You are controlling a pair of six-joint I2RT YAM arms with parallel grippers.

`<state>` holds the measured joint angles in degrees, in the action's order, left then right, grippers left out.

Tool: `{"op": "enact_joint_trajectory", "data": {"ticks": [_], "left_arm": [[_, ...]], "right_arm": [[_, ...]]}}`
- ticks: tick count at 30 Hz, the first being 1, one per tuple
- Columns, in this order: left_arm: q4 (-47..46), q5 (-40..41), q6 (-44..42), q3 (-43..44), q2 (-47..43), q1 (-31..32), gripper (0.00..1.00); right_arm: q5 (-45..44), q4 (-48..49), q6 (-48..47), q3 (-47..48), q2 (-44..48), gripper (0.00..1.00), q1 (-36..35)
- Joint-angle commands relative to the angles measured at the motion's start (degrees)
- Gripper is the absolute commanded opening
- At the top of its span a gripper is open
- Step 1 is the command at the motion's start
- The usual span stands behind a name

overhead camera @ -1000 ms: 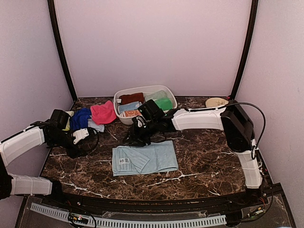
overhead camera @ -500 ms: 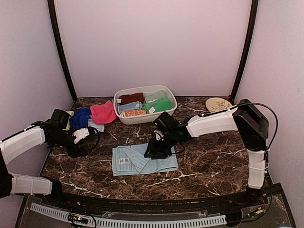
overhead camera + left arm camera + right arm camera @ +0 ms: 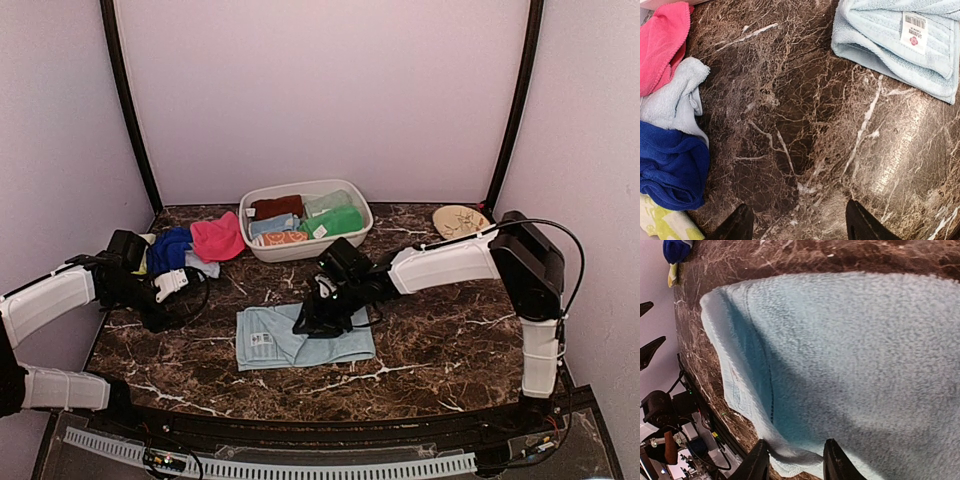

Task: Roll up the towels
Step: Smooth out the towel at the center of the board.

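Note:
A pale blue towel (image 3: 320, 338) lies flat on the dark marble table, its left part folded over with a white label on top (image 3: 914, 31). My right gripper (image 3: 305, 323) is down on the towel's middle. In the right wrist view it (image 3: 796, 465) is open, with a raised fold of the towel's (image 3: 840, 340) edge between the fingers. My left gripper (image 3: 172, 285) is open and empty over bare marble, left of the towel (image 3: 890, 45); in its own view it sits at the bottom edge (image 3: 797, 227). Pink (image 3: 217, 238), royal blue (image 3: 170, 248) and pale grey (image 3: 202, 266) towels are heaped at the back left.
A white oval tub (image 3: 300, 187) at the back middle holds rolled dark red (image 3: 276, 207) and green (image 3: 338, 220) towels and others. A tan patterned plate (image 3: 458, 218) lies at the back right. A yellow-green cloth (image 3: 660, 225) lies under the royal blue towel (image 3: 670, 170).
My right arm has swung from the tub down onto the pale blue towel and then shifted a little left along it. The left arm has not moved.

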<state>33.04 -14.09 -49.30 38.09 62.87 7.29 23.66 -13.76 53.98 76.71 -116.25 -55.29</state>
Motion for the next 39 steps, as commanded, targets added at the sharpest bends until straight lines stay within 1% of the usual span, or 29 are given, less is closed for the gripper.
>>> {"op": "enact_joint_trajectory", "data": {"ticks": [1, 12, 14, 16, 20, 24, 26, 29, 30, 32, 36, 39], "left_arm": [[0.0, 0.0, 0.2, 0.1, -1.2, -0.3, 0.66], [0.0, -0.9, 1.3, 1.5, -0.5, -0.2, 0.66], [0.0, -1.2, 1.5, 1.9, -0.4, -0.2, 0.66], [0.5, -2.1, 1.9, 2.7, -0.1, -0.3, 0.66], [0.5, -5.0, 4.6, 5.3, 1.1, -0.3, 0.66], [-3.8, -10.3, 11.8, 8.6, 3.6, 0.3, 0.66], [-4.9, -11.2, 15.7, 11.0, 6.3, 3.3, 0.67], [-6.1, -8.1, 19.9, 13.8, 11.5, 11.8, 0.67], [-6.9, -7.8, 21.1, 14.3, 13.1, 14.2, 0.70], [-8.7, -7.9, 23.1, 15.3, 16.7, 17.8, 0.71], [-12.7, -4.6, 25.6, 17.0, 23.3, 21.3, 0.70], [-15.0, -4.2, 25.6, 17.8, 26.5, 22.9, 0.69]], "right_arm": [[1.5, 3.9, 1.8, 3.2, -0.5, 0.37, -2.2], [4.0, 1.9, 1.3, 15.9, -8.1, 0.37, -7.1], [4.8, 1.6, 1.1, 16.9, -9.2, 0.38, -7.4], [5.6, 1.5, 0.7, 17.0, -9.6, 0.41, -7.4], [5.1, -2.0, -1.8, 17.8, -7.8, 0.41, -6.4], [3.2, -1.4, -2.3, 13.8, -1.4, 0.38, -2.7], [2.0, -1.3, -2.7, 10.9, 2.0, 0.36, -0.5], [-0.5, -3.4, -4.3, 6.9, 6.0, 0.34, 2.6], [-1.6, -4.4, -5.1, 5.5, 7.0, 0.34, 3.5], [-3.0, -4.8, -5.7, 2.3, 9.0, 0.33, 5.4], [-5.6, -3.1, -6.4, -3.6, 11.6, 0.32, 7.6], [-5.7, 0.0, -6.3, -7.0, 11.5, 0.27, 8.5]]}}
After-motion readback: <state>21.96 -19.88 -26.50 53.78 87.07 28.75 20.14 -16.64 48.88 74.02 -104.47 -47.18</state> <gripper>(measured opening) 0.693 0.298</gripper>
